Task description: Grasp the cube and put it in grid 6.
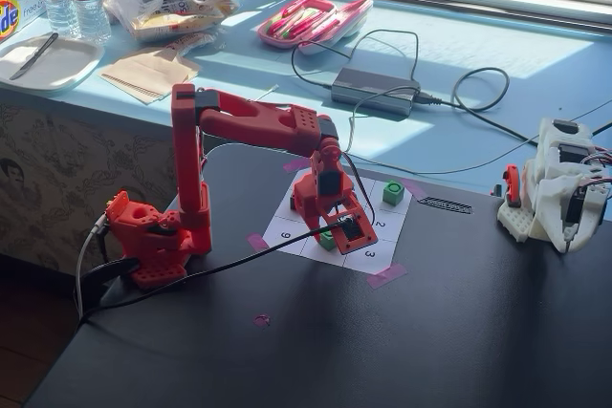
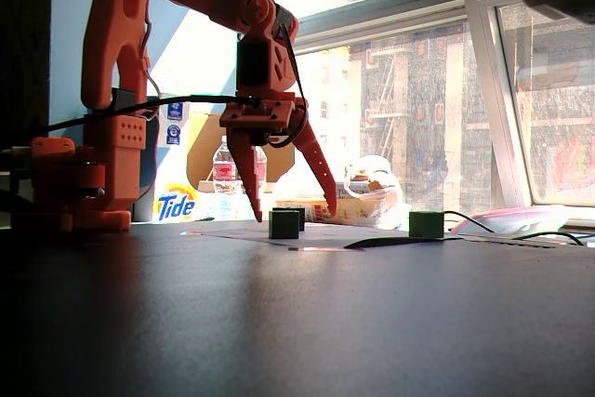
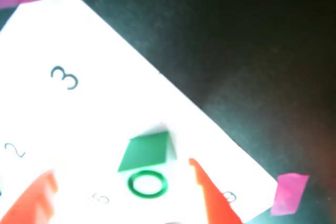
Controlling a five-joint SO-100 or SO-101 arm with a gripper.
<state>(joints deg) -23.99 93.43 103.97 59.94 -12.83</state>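
Observation:
A bright green cube (image 1: 328, 239) with a ring on its top sits on the front row of the paper grid (image 1: 287, 222), between the cells marked 9 and 3. That is cell 6 (image 1: 316, 251), and the cube hides its numeral. My red gripper (image 1: 337, 233) is open, low over the sheet, with one finger on each side of the cube. In the wrist view the cube (image 3: 147, 153) lies between the fingertips (image 3: 202, 182), nearer the right one. In a fixed view the gripper (image 2: 294, 216) straddles the cube (image 2: 284, 223). A second green cube (image 1: 393, 192) stands on the sheet's far corner.
Pink tape (image 1: 385, 276) holds the sheet's corners to the black table. A white arm (image 1: 555, 188) rests at the table's right edge. Behind it, a blue counter holds a power brick (image 1: 373, 91), cables, a plate and bottles.

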